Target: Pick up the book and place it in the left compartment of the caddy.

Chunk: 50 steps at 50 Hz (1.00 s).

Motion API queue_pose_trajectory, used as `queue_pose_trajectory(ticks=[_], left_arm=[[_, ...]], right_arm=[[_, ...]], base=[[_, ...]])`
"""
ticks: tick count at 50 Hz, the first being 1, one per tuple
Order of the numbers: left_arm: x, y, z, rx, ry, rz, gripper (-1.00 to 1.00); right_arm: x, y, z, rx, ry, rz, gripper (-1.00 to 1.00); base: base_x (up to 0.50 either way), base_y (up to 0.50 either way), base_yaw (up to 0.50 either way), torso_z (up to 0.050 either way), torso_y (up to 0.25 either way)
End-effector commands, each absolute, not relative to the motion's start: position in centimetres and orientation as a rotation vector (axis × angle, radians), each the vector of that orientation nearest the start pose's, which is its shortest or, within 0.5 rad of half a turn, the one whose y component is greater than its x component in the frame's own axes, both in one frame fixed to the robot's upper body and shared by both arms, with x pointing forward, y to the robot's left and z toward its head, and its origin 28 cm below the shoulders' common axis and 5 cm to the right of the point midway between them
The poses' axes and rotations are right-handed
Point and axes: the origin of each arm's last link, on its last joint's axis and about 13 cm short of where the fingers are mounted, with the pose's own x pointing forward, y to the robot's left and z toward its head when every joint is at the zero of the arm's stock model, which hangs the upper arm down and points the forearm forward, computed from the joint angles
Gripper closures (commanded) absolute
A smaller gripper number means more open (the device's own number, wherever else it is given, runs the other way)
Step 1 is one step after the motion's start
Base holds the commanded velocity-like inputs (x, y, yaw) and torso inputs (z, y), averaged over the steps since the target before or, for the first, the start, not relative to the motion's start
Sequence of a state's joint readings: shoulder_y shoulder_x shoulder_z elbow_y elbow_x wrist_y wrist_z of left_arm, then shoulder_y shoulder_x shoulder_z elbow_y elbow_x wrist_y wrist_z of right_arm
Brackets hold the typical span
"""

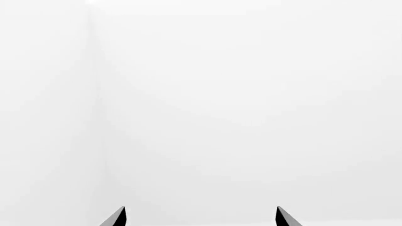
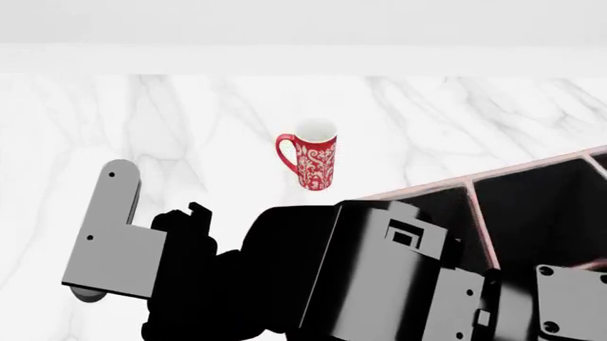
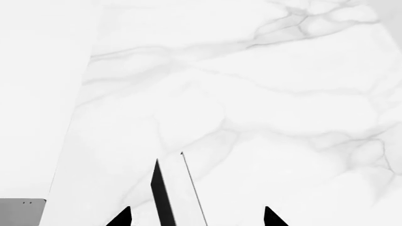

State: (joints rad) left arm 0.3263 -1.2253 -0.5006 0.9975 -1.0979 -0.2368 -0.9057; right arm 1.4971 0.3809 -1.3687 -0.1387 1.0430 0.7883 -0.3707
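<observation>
In the right wrist view the book (image 3: 160, 197) stands edge-on: a black cover, white pages and a thin dark line for the other cover. It sits between the tips of my right gripper (image 3: 196, 217), which is open, with a gap on each side of the book. My left gripper (image 1: 201, 216) is open and empty, facing a white wall. In the head view the reddish-brown caddy (image 2: 479, 220) lies at the right. Its narrow left compartment (image 2: 450, 207) is partly covered by my right arm (image 2: 389, 277). I cannot pick out the book among the black arm parts there.
A red patterned mug (image 2: 315, 162) stands upright on the white marble table (image 2: 170, 121), left of and behind the caddy. My grey right arm link (image 2: 114, 241) is at the lower left. The table edge and a grey part (image 3: 22, 212) show in the right wrist view.
</observation>
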Motion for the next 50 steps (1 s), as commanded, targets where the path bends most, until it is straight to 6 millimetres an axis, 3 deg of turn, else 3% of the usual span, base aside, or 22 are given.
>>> queue_pose_trajectory(ticks=[1,22,50], left_arm=[[13.1,29.0,24.5,0.166,-0.385,0.179,-1.00],[13.1,28.9,24.5,0.167,-0.387,0.174,-1.00],[12.9,28.8,24.6,0.172,-0.393,0.172,-1.00]], right_arm=[[30.3,-1.3,23.0,-0.707,0.376,1.383,-1.00],[30.3,-0.9,20.3,-0.693,0.420,1.388,-1.00],[31.1,-1.0,18.1,-0.660,0.441,1.336,-1.00]], base=[[0.00,0.00,0.00,0.000,0.000],[0.00,0.00,0.00,0.000,0.000],[0.00,0.00,0.00,0.000,0.000]])
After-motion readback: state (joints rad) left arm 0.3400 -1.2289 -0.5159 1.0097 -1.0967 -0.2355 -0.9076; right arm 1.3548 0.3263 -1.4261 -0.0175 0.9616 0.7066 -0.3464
